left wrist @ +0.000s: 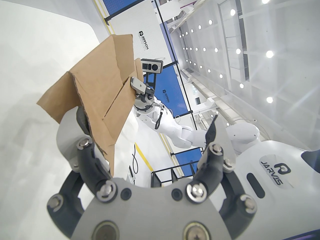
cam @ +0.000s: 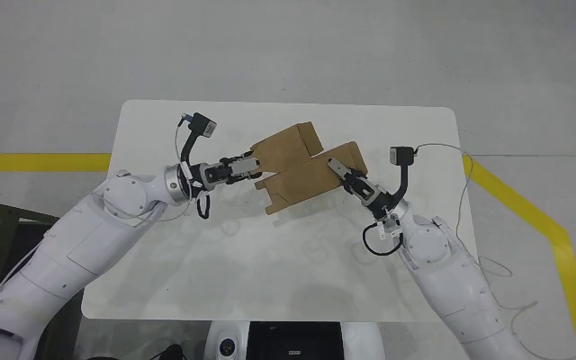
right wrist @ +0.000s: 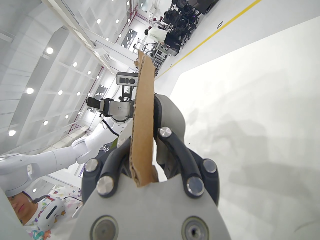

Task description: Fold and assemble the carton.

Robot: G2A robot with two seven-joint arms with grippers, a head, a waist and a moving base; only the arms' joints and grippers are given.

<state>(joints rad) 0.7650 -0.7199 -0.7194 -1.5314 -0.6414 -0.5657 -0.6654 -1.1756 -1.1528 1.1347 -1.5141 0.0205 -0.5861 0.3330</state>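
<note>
Top view has the brown cardboard carton (cam: 301,166) over the far-middle part of the white table (cam: 270,270), stretched between the two arms. It is a flattened, creased sheet with one panel kinked out of line with the rest. Whether any corner touches the table I cannot tell. The left gripper (cam: 250,166) meets the carton's left edge, and the right gripper (cam: 338,168) meets its right edge, near the flap at that end.

Left wrist view shows the left gripper spread wide. One finger (left wrist: 68,128) lies against the carton's near corner. The other finger (left wrist: 216,138) stands well apart with nothing touching it, so the cardboard is not pinched there. Farther off in the same view, the right gripper has hold of the opposite edge.

Right wrist view shows the right gripper closed down on a strip of the cardboard, seen edge-on, with the corrugated rim running up between its fingers (right wrist: 172,116). Yellow lines (cam: 54,162) run along the grey floor (cam: 504,54) beside the table.
</note>
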